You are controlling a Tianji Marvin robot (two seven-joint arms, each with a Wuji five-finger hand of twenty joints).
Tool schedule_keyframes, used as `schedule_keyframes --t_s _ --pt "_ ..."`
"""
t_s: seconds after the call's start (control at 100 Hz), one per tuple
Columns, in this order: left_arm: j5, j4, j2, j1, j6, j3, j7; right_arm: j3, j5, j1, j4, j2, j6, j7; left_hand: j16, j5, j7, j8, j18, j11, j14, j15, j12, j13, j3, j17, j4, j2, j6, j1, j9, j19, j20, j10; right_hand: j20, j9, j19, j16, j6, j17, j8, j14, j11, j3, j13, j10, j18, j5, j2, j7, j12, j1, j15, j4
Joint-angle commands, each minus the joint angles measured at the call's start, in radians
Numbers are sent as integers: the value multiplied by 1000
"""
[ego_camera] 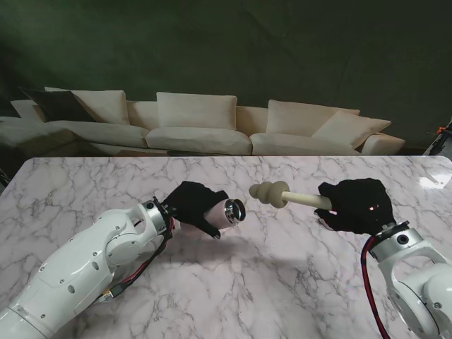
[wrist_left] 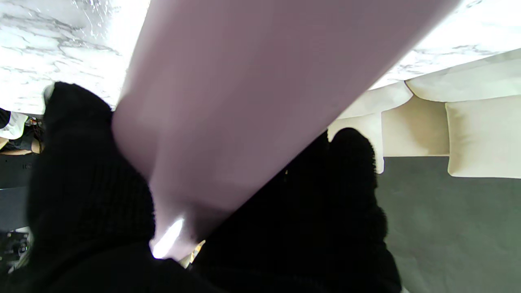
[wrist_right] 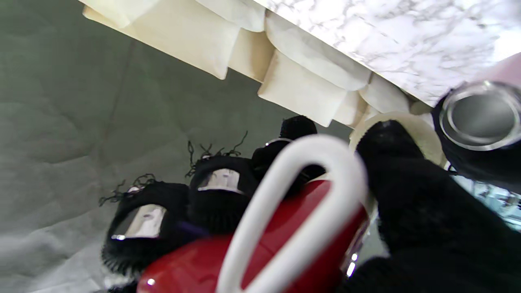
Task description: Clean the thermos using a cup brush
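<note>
Left hand (ego_camera: 194, 205), black-gloved, grasps the pale pink cylindrical thermos (ego_camera: 224, 211) around its body, held lying sideways above the white grey-veined marble table (ego_camera: 240, 282). The thermos's open steel-rimmed mouth (ego_camera: 235, 210) faces toward the robot's right. In the left wrist view the pink body (wrist_left: 244, 101) runs between thumb and fingers (wrist_left: 346, 191), gloves wrapped on both sides.

Right hand (ego_camera: 357, 205), also black-gloved, is clenched around the handle of the cream cup brush (ego_camera: 282, 194). The brush's lumpy sponge head (ego_camera: 267, 191) points at the thermos mouth, just beside it, not touching, outside the opening. In the right wrist view the white loop end of the handle (wrist_right: 293, 215) over a red part (wrist_right: 260, 252) sits in the palm; the steel mouth (wrist_right: 480, 116) shows beyond the thumb.

No brand, label or writing legible on thermos or brush.

Beyond the table's far edge: cream sofa (ego_camera: 198, 127), dark green backdrop (ego_camera: 226, 42).
</note>
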Motion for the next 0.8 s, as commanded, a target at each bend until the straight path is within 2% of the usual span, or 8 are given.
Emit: schedule_keyframes --t_s 0.0,0.17,0.36,0.43,0.47,0.79 --pt "-4 -23 0 2 -2 -8 -11 8 -7 -33 39 -6 10 11 60 76 101 1 -136 33 -90 207 18 88 350 19 67 225 -216 471 11 48 16 -26 41 135 331 84 -38 97 0 -83 148 79 24 -69 -11 35 68 26 1 108 390 26" --pt "-19 -44 -2 18 -4 -31 -25 -2 12 -71 96 -11 83 5 61 76 99 1 -133 34 -88 208 18 90 349 19 69 225 -211 471 12 49 17 -22 33 134 317 77 -46 94 -10 -69 124 63 24 -61 2 29 74 23 -5 116 373 30" --pt "-16 -55 -3 29 -5 -45 -19 -59 33 -70 193 -11 166 -23 61 77 98 3 -132 34 -88 209 17 90 349 18 70 224 -210 469 11 49 18 -24 24 136 301 69 -41 91 -17 -54 102 54 24 -50 20 27 77 20 -10 122 358 33" --pt "-15 -55 -2 28 -6 -46 -19 -92 2 -54 239 -8 212 -60 61 77 97 3 -132 34 -87 209 17 89 350 18 71 224 -210 471 12 50 18 -23 18 136 291 64 -48 89 -19 -47 90 49 24 -49 29 26 77 20 -15 121 351 33" --pt "-14 -55 -2 27 -7 -45 -19 -105 -15 -47 251 -6 234 -55 61 77 97 4 -131 34 -87 209 16 88 350 18 71 224 -210 471 10 50 18 -21 17 135 289 63 -52 89 -20 -47 87 49 23 -52 29 25 77 19 -15 119 348 33" --pt "-18 -51 -3 23 -6 -45 -20 -224 16 54 378 2 308 -37 62 76 94 8 -131 36 -87 209 18 87 352 15 71 226 -210 471 9 52 19 -23 1 135 263 45 -56 85 -36 -31 40 37 24 -42 42 15 89 10 -30 115 311 34"
